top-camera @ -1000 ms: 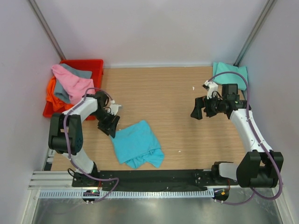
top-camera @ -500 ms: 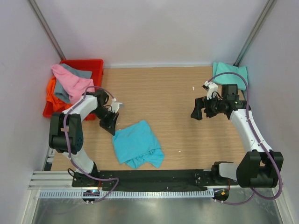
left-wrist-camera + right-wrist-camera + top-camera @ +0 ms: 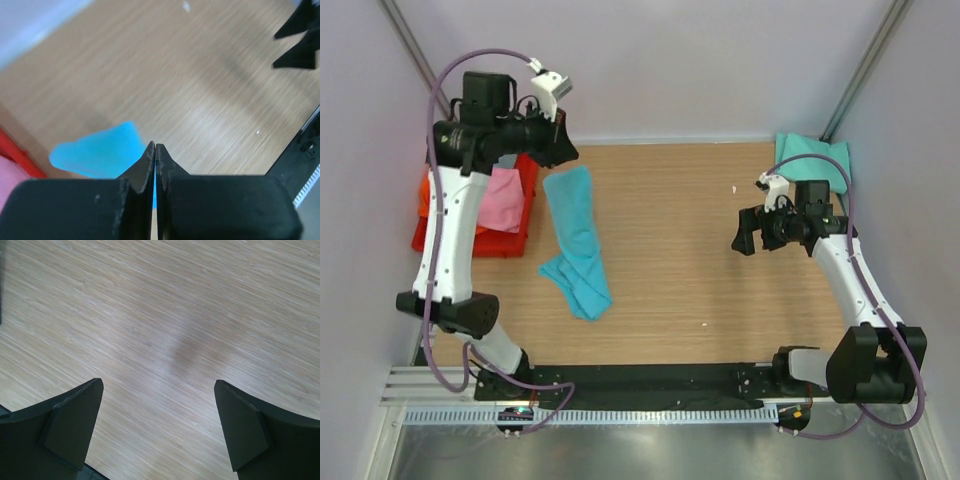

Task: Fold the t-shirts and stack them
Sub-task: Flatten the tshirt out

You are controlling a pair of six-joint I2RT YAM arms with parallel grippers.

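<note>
Up high, left end effector point(image 3: 155, 150) pinching turquoise t-shirt point(image 3: 575, 230), right end effector point(image 3: 158, 384) spread.

White-linked, black-jointed left arm point(image 3: 445, 240) and right arm point(image 3: 850, 280), purple cables point(image 3: 485, 53), black left claw point(image 3: 155, 146) and right claw point(image 3: 157, 382).

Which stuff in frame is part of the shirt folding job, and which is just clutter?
Job:
turquoise t-shirt, pinched in left gripper
mint t-shirt, far right corner
pink t-shirt, left side

Clutter:
red crate
white scraps

Turquoise t-shirt point(image 3: 97, 155) partly behind left tool point(image 3: 155, 146)
</note>
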